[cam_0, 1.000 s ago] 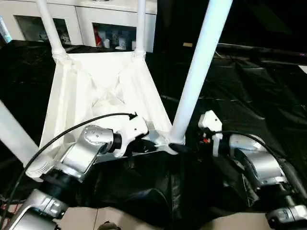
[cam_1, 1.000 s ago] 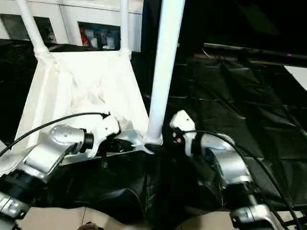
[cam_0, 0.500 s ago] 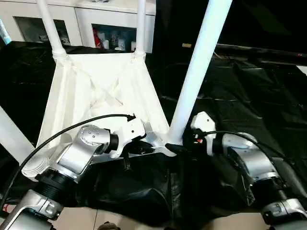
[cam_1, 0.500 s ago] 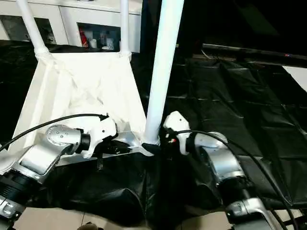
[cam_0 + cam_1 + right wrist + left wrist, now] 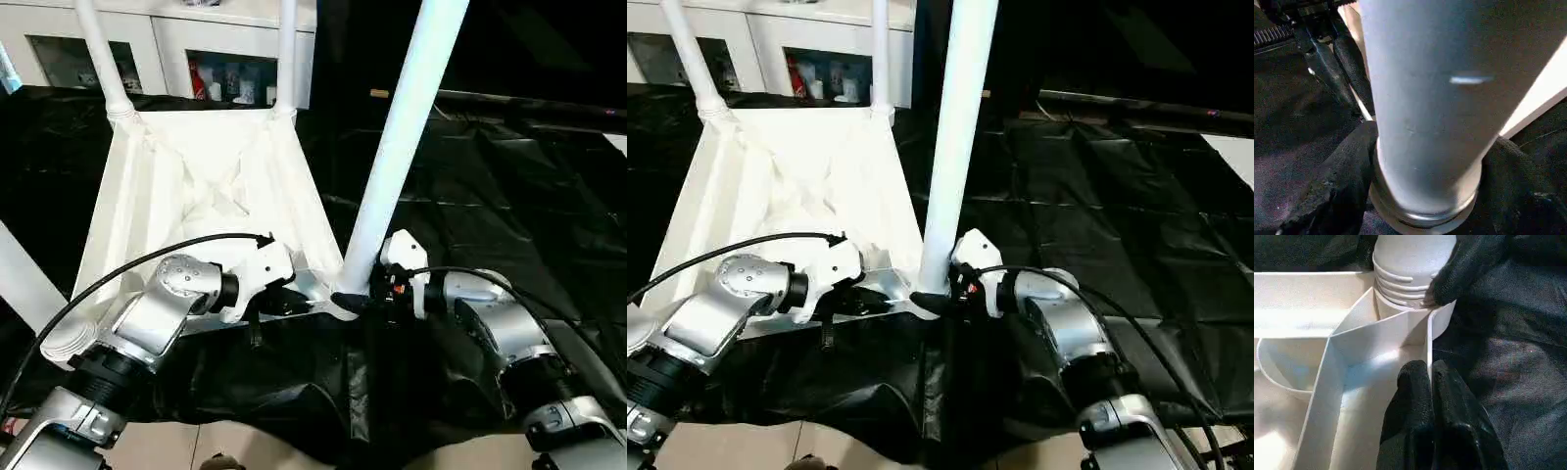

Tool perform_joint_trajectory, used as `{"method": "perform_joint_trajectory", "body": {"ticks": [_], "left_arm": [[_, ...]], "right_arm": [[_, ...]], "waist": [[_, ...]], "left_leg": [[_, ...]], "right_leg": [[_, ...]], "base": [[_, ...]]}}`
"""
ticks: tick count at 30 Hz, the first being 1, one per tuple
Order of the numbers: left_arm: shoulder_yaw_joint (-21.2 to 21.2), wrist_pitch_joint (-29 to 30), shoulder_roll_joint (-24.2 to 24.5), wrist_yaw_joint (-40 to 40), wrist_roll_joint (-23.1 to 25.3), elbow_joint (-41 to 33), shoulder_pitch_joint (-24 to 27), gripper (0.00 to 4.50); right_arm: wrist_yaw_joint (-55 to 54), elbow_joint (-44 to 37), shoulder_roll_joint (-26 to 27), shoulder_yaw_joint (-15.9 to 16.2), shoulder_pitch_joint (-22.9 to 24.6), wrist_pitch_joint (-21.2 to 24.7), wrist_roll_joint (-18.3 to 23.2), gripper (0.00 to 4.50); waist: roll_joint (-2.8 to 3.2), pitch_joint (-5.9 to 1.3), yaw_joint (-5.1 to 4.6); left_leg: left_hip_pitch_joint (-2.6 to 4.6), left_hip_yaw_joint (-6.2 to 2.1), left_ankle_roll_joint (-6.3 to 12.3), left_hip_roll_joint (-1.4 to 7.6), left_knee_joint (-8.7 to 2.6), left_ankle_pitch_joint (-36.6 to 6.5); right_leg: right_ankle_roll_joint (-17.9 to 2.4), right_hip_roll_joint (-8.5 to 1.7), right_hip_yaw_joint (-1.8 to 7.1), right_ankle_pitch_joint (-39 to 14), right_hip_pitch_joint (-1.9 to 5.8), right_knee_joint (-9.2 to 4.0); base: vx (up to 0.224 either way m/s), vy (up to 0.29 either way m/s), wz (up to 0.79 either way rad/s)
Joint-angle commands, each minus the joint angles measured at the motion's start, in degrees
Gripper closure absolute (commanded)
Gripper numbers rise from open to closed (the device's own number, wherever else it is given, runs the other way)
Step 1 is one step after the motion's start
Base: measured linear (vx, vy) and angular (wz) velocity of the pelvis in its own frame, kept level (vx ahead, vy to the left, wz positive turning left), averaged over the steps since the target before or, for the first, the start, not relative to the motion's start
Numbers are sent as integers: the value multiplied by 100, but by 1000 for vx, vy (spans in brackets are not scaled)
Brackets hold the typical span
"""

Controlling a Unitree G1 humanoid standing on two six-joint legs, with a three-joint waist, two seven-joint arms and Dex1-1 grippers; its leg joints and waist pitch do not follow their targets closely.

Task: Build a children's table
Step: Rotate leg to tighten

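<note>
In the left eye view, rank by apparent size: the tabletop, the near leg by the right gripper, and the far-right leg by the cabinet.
1. tabletop, covers the most picture.
2. near leg, long and thick, but close to the camera, which exaggerates it.
3. far-right leg, thinnest, cut off by the top edge; distance shrinks it, so the legs' true sizes can't be compared.

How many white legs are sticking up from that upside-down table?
4: two at the far corners, one near right, gripped by the right claw, one near left.

bright overhead glare (blurred close-ups)
</note>
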Motion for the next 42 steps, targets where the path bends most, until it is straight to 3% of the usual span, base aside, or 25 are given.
{"method": "perform_joint_trajectory", "body": {"ticks": [1,3,5,8,10,11,12,16,19,22,25,29,35,38,42], "left_arm": [[24,54,-77,31,14,42,-107,450],[65,96,-144,138,12,91,-137,450],[227,258,-459,640,30,298,-309,450],[337,370,-723,1083,81,496,-475,450],[421,472,-1003,1521,142,722,-664,450],[462,531,-1322,1943,221,971,-853,450],[463,538,-1406,2046,249,1036,-900,450],[433,453,-1747,2339,329,1303,-1066,450],[374,326,-1792,2237,330,1319,-1073,450],[332,157,-1739,2085,312,1275,-1037,450],[252,-73,-1479,1591,248,1071,-863,450],[178,-275,-1230,1092,171,854,-674,450],[82,-405,-829,346,29,581,-442,450],[45,-502,-589,-173,-51,418,-316,450],[7,-540,-297,-716,-193,240,-195,450]], "right_arm": [[-197,139,48,-70,-68,-39,-36,173],[-360,181,117,-108,-57,-73,-55,175],[-1187,506,410,-257,-116,-171,-187,175],[-1817,792,641,-372,-186,-207,-260,176],[-2418,1091,910,-542,-288,-156,-223,176],[-3163,1426,1230,-729,-440,-136,-189,176],[-3387,1523,1316,-777,-489,-135,-188,176],[-3697,1743,1725,-676,-647,-365,-331,176],[-3431,1659,1852,-536,-633,-556,-372,176],[-3124,1638,1872,-581,-626,-609,-238,106],[-2496,1468,1576,-569,-615,-630,-113,94],[-1930,1314,1152,-440,-586,-650,-190,51],[-458,721,415,-188,-330,-379,-50,51],[187,424,104,-84,-197,-252,46,51],[648,203,-180,44,-99,-162,114,51]], "waist": [[99,-427,16],[101,-427,14],[106,-409,-2],[96,-408,-28],[104,-425,-31],[102,-429,-50],[112,-441,-43],[114,-478,-22],[111,-475,7],[120,-460,13],[101,-455,10],[127,-450,23],[121,-443,68],[123,-435,115],[122,-429,139]], "left_leg": [[2,-43,67,185,-386,-1193],[5,-44,54,182,-386,-1234],[21,-36,6,168,-381,-1352],[17,-66,-89,150,-375,-1435],[38,-63,-57,149,-359,-1409],[4,-70,-51,156,-371,-1360],[37,-68,-85,161,-366,-1335],[-8,-58,-32,172,-366,-1053],[-10,-35,38,161,-371,-1001],[-3,-35,68,167,-382,-1096],[-11,-37,112,166,-384,-1176],[2,-41,122,195,-390,-1138],[3,-20,231,194,-380,-1110],[17,-31,214,200,-390,-1247],[31,-30,179,209,-396,-1274]], "right_leg": [[-785,-407,418,-1756,368,-423],[-745,-411,413,-1876,369,-434],[-686,-417,408,-2152,328,-480],[-456,-423,356,-2645,340,-539],[-435,-421,354,-2605,317,-558],[-454,-419,359,-2484,331,-529],[-491,-420,367,-2372,302,-521],[-675,-412,397,-1619,346,-413],[-740,-415,408,-1468,363,-400],[-724,-420,405,-1600,366,-422],[-681,-425,402,-1734,377,-451],[-784,-433,412,-1625,362,-416],[-854,-410,428,-1449,371,-396],[-768,-424,415,-1800,368,-436],[-763,-421,417,-1896,342,-445]], "base": [[0,0,0],[0,0,0],[0,0,0],[0,0,0],[0,0,0],[0,0,0],[0,0,0],[0,0,0],[0,0,0],[0,0,0],[0,0,0],[0,0,0],[0,0,0],[0,0,0],[0,0,0]]}}
